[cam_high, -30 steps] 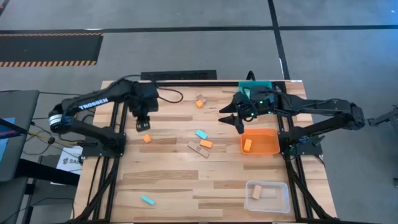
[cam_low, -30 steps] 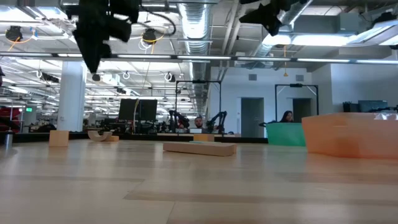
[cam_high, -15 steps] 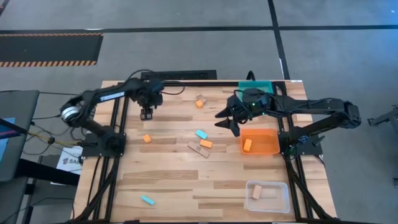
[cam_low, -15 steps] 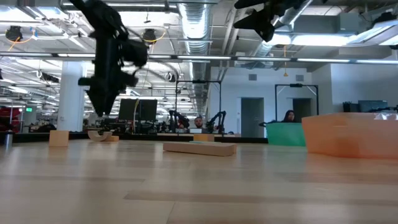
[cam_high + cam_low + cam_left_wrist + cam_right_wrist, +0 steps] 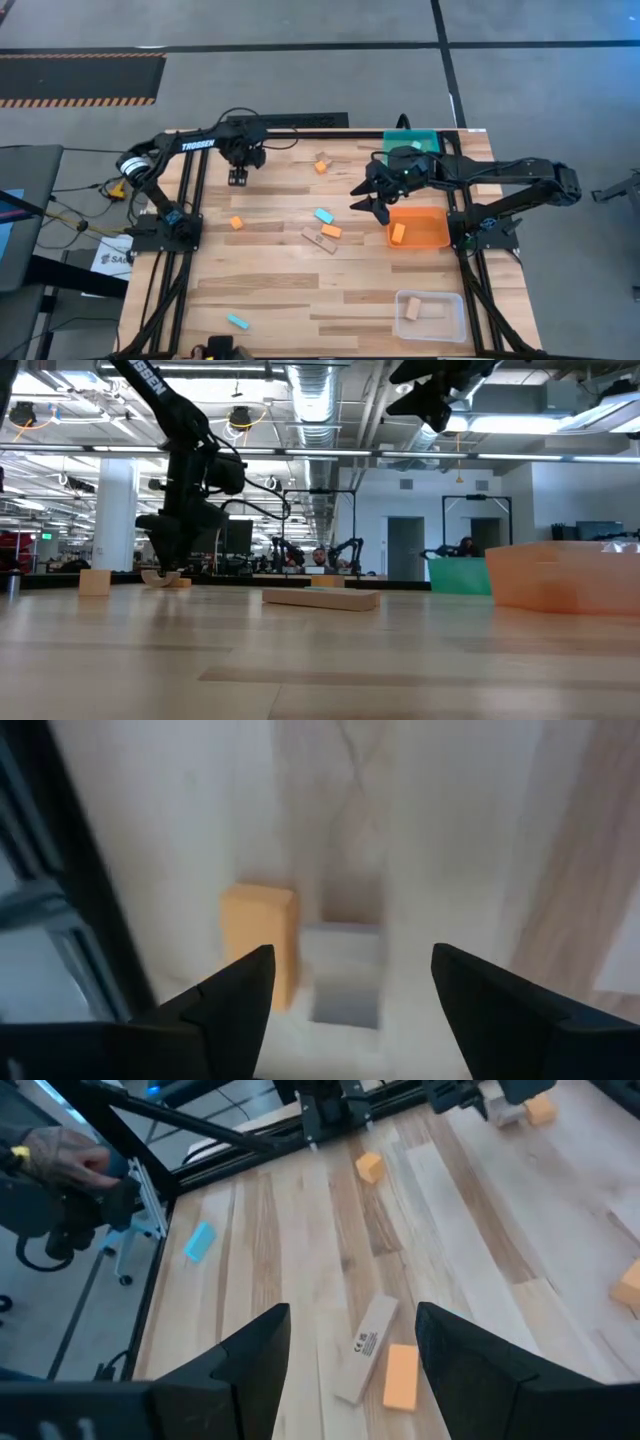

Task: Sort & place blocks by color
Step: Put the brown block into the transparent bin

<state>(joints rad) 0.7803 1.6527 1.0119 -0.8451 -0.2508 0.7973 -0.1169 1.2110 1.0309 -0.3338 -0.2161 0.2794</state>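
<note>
My left gripper [image 5: 238, 178] is open and low over the table's far left part. It also shows in the low view [image 5: 160, 565]. In its wrist view its fingers stand on either side of a pale block [image 5: 345, 972], and an orange block [image 5: 262, 935] lies beside that. My right gripper [image 5: 372, 200] is open and empty, high above the table's middle. Below it lie a long tan block [image 5: 365, 1345] and an orange block [image 5: 400, 1377]. Other blocks lie flat: orange [image 5: 236, 222], cyan [image 5: 323, 215], cyan [image 5: 237, 321], and a tan and orange pair [image 5: 321, 163].
An orange bin [image 5: 432, 240] at the right holds an orange block [image 5: 397, 232]. A teal bin [image 5: 410, 138] stands at the far right. A clear bin [image 5: 445, 322] at the near right holds a tan block [image 5: 412, 308]. A person's hand [image 5: 60, 1155] shows beyond the table's near edge.
My left gripper has gone toward the table's far edge and come down from high above the table to just over the blocks at the far left. It has opened wider.
</note>
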